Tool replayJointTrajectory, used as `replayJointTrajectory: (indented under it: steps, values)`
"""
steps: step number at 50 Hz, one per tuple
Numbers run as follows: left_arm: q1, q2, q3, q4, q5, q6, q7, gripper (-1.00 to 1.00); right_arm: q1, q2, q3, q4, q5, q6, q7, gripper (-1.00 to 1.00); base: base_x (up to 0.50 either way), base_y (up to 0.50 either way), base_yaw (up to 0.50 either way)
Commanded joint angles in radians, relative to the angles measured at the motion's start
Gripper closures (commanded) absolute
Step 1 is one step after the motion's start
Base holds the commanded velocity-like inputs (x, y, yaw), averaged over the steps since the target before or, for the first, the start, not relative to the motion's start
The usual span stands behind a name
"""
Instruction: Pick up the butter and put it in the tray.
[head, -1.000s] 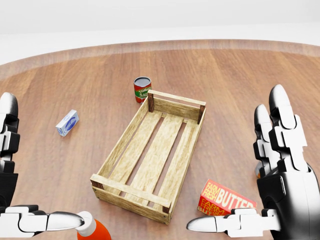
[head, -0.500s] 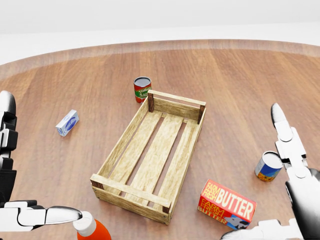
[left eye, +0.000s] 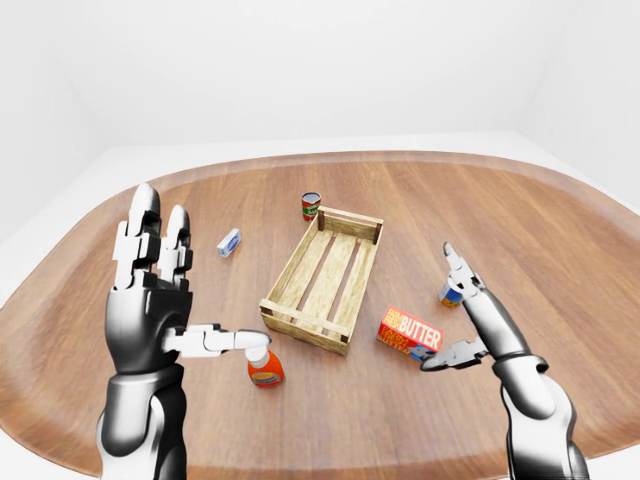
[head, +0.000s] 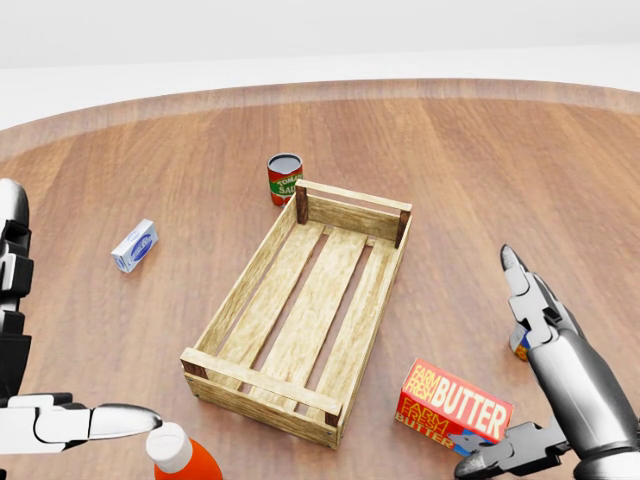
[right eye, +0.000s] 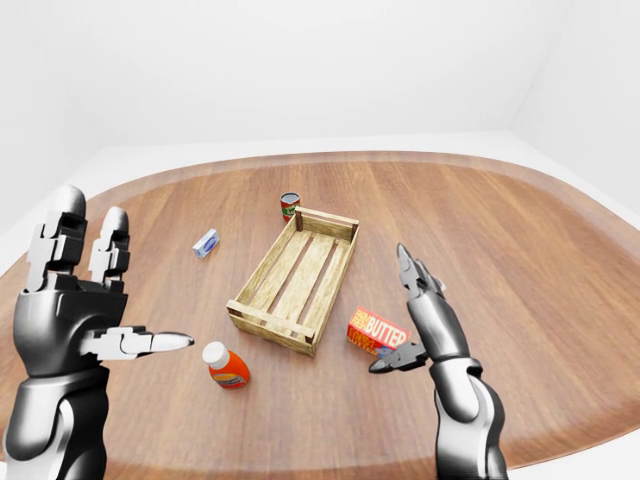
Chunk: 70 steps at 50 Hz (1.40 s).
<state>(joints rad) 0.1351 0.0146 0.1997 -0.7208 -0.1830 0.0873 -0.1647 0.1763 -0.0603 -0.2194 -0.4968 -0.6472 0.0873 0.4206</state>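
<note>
The butter (head: 455, 405) is a red and orange box lying flat on the wooden table, just right of the tray's near corner in the head view. The tray (head: 352, 207) is an empty slatted wooden crate in the middle of the table. My right hand (head: 490, 365) is open at the lower right, its thumb by the butter's near right corner and its fingers stretched up past the box's right side. Nothing is held in it. My left hand (left eye: 205, 270) stands open and raised at the left, far from the butter.
A red tomato can (head: 285, 179) stands just beyond the tray's far corner. A small blue and white box (head: 134, 246) lies to the left. An orange bottle with a white cap (head: 180, 458) stands by my left thumb. A blue can (left eye: 452, 294) is partly hidden behind my right fingers.
My right hand has dropped and turned, so its fingers now cover the blue can and its thumb sits beside the butter. The left hand has drifted slightly left.
</note>
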Motion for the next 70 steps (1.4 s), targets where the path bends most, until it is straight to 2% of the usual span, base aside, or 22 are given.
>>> replayJointTrajectory:
  steps: [1,18,24,31,47,70]
  values:
    - [-0.007,0.002,0.0,0.014,0.003,0.0,0.008,-1.0,-0.068,-0.032,0.008,0.175,0.005,0.0,-0.046,-1.0,0.0,0.0,0.0]
    - [-0.017,0.007,0.008,0.018,-0.005,0.0,0.01,-1.0,-0.116,-0.078,0.026,0.449,0.081,0.0,-0.139,-1.0,0.0,0.0,0.0]
    - [-0.015,0.006,0.001,0.031,0.003,0.0,0.01,-1.0,-0.156,-0.099,0.042,0.617,0.111,0.0,-0.19,-1.0,0.0,0.0,0.0]
    - [-0.012,0.006,-0.001,0.029,0.006,0.0,0.01,-1.0,-0.19,-0.123,0.067,0.728,0.109,0.0,-0.194,-1.0,0.0,0.0,0.0]
    - [-0.013,0.006,-0.001,0.033,0.008,0.0,0.01,-1.0,-0.205,-0.147,0.058,0.752,0.104,0.0,-0.169,-1.0,0.0,0.0,0.0]
    - [-0.023,0.01,0.009,0.038,0.002,0.0,0.014,-1.0,-0.299,-0.199,0.059,0.962,0.126,0.0,-0.183,-1.0,0.0,0.0,0.0]
